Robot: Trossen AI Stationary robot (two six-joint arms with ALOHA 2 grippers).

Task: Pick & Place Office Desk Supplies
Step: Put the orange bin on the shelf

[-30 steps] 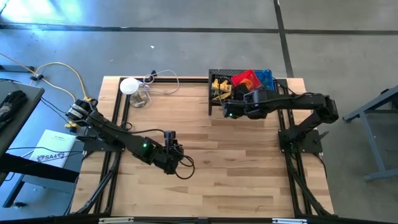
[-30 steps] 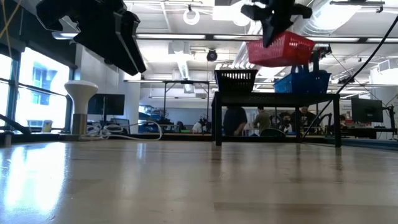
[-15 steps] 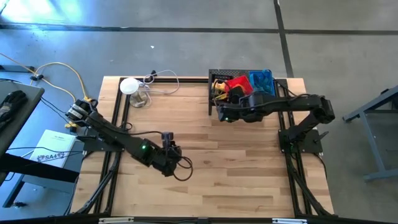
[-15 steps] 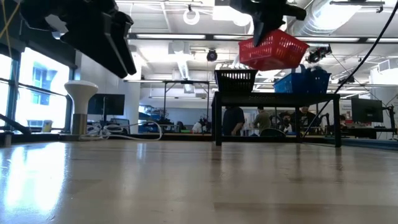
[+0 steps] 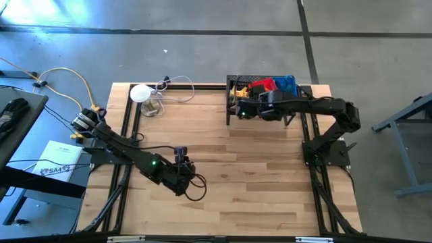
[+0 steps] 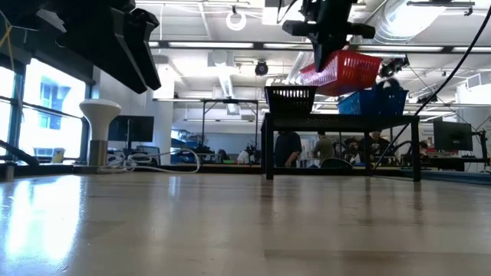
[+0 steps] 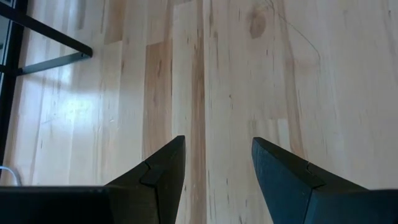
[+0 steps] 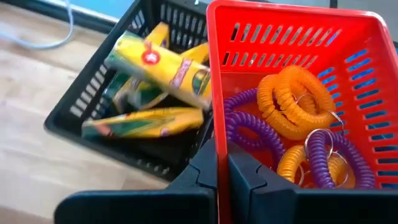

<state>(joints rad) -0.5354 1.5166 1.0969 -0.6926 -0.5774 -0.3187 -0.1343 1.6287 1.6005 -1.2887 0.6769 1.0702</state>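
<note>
My right gripper (image 8: 222, 171) is shut on a red plastic basket (image 8: 292, 17) that holds orange coil rings (image 8: 295, 93) and purple coil rings (image 8: 249, 134). It hovers at the table's far right, over a black mesh shelf (image 6: 337, 119). Beside the red basket (image 5: 264, 86) stands a black basket (image 8: 81, 106) with yellow-and-black packs (image 8: 158, 62), and a blue basket (image 5: 287, 84). My left gripper (image 5: 181, 169) is open, above bare wood near the table's middle (image 7: 217, 162). My right gripper pinches the red basket's side wall at its rim corner (image 8: 216, 127), with one finger inside the basket and one outside. In the low view the fingers come from above, pointing down (image 6: 326, 34). The basket (image 6: 345, 70) hangs tilted below them, clear of the shelf.
A white round object (image 5: 140, 92) with a looped cable stands at the table's far left. Dark frame rails run along both table sides. People and desks show in the room behind the shelf. Bare wood spreads over the table's middle and near part.
My right gripper has carried the red basket a little toward the table's left, then back toward the far edge. The basket tipped on the way and now hangs lower, next to the blue one. My left gripper has drifted slightly toward the near edge.
</note>
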